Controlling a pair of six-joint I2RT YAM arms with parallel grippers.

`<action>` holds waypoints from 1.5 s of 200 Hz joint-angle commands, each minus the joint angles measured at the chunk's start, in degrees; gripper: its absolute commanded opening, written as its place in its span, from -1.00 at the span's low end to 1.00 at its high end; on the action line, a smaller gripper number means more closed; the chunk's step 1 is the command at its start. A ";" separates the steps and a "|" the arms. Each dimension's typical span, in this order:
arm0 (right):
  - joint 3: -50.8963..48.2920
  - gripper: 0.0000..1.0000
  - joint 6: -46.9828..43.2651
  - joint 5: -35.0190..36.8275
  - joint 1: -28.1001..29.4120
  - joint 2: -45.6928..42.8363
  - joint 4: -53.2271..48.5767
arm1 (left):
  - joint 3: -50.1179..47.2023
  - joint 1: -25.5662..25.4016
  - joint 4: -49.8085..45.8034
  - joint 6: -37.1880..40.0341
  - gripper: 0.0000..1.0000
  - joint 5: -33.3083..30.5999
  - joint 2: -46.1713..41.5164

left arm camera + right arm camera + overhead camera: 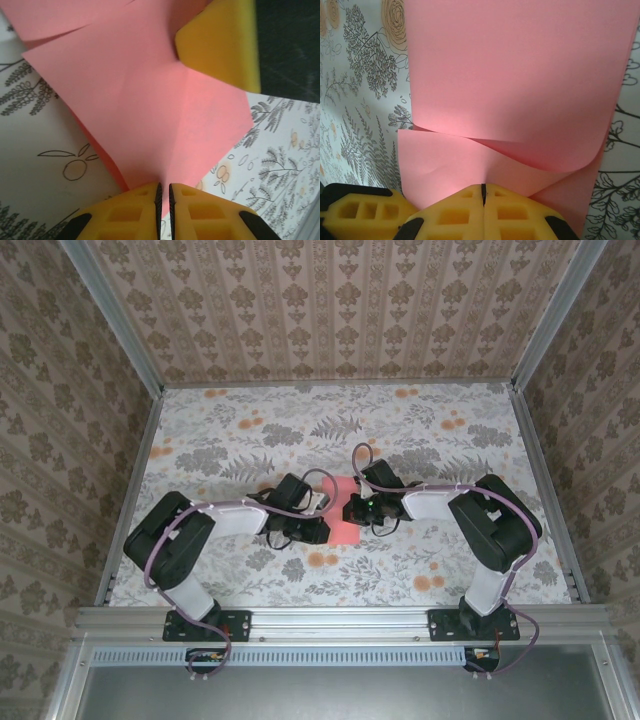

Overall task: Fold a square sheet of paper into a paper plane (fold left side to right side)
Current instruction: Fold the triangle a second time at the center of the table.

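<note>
1. Sheet of paper [343, 512]: one, plain salmon-pink. I see it at the middle of the table, lying on the flowered tablecloth [250, 435] between the two grippers.
2. Axis: from above it reads as a narrow strip with its long axis running 12 to 6 o'clock. I cannot make out a pointed end.
3. Layers: in the right wrist view an upper layer curls over a lower one, and the rounded bend sits at about 4 o'clock.
4. Left gripper [164, 197]: one. Its yellow fingers are almost together and pinch the paper's corner at 6 o'clock of its own view.
5. Right gripper [483, 192]: one. Its fingers are pressed together on the paper's edge at 6 o'clock of its own view.
6. Arms: two. The left arm [175, 540] reaches in from 7 o'clock and the right arm [495, 525] from 5 o'clock.
</note>
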 commanded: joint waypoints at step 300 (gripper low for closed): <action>-0.44 -1.00 -3.18 0.97 6.35 0.46 0.48 | -2.51 -0.33 -1.10 0.73 -0.81 -4.06 0.71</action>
